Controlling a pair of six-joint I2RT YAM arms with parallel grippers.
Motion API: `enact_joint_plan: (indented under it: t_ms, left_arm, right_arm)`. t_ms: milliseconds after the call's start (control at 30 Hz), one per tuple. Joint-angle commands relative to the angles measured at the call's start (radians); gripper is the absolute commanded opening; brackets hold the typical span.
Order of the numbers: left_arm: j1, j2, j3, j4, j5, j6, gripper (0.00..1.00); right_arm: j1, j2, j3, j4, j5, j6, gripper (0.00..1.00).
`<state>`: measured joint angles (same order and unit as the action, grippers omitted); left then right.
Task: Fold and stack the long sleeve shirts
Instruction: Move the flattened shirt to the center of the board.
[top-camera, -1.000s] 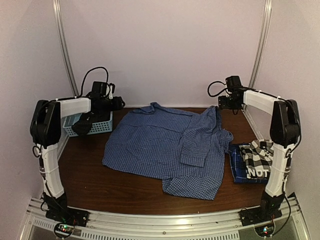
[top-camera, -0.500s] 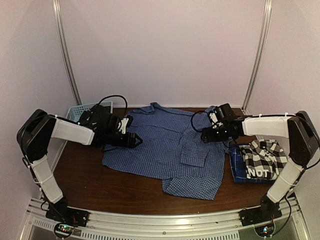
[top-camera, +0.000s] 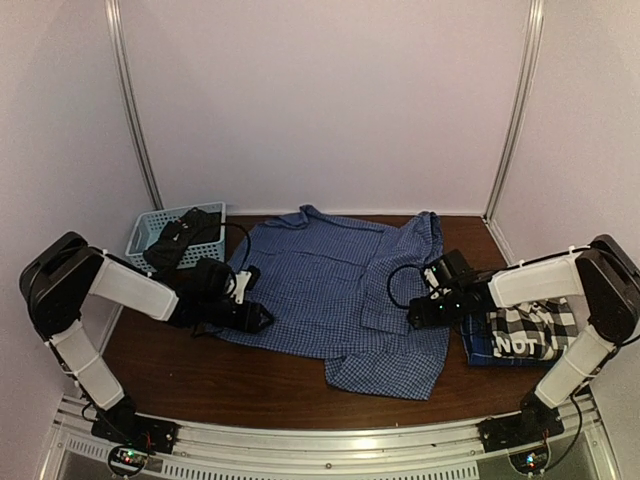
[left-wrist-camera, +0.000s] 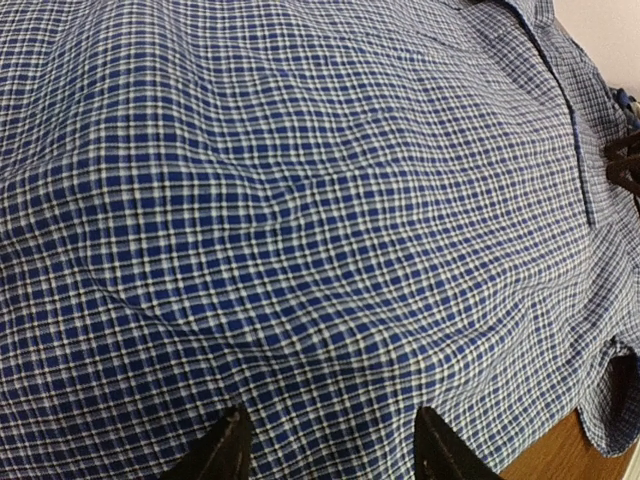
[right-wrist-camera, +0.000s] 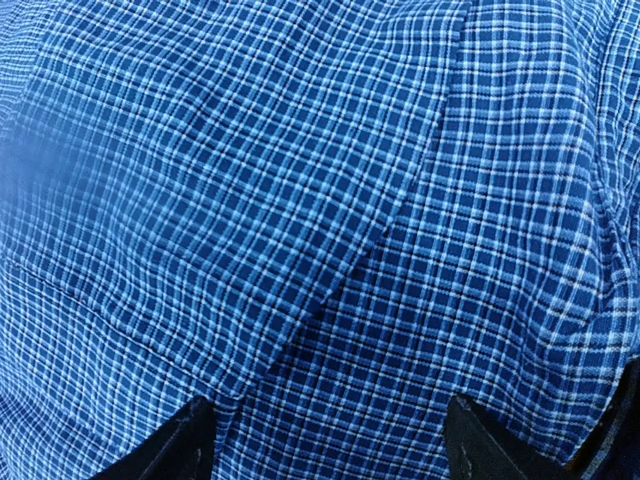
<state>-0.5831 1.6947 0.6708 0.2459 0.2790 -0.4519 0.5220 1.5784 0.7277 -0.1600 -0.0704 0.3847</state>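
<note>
blue-check shirt (top-camera: 320, 280) | l jaws: l edge | r jaws: r edge

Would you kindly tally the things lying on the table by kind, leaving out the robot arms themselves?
Shirts: 3 (blue fine-check shirt, black-and-white plaid shirt, darker blue plaid shirt)
Baskets: 1 (light blue basket)
Total: 4

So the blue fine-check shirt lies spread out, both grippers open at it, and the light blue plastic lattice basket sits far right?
No: the light blue plastic lattice basket sits at the far left, as the top external view shows. The blue fine-check shirt does lie spread out, left gripper and right gripper both open at it.
</note>
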Motion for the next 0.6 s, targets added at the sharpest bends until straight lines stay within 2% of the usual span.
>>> enact_joint_plan:
  t_ms: [0,200,400,567]
  left_arm:
    - [-0.041,-0.037,-0.081,-0.030,-0.041,-0.034,0.51]
    - [-0.147,-0.127,-0.170,-0.107,-0.129,-0.102,0.46]
    - [-0.238,-0.248,-0.239,-0.199,-0.192,-0.181,0.42]
    - [-0.267,-0.392,-0.229,-0.289,-0.190,-0.185,0.41]
  right_arm:
    - [0.001,0.000,-0.032,-0.057,0.061,0.044,0.80]
    - [0.000,-0.054,-0.086,-0.122,0.066,0.095,0.80]
    - [0.006,-0.211,-0.189,-0.162,0.066,0.171,0.80]
    - [0.007,-0.325,-0.156,-0.220,0.117,0.188,0.80]
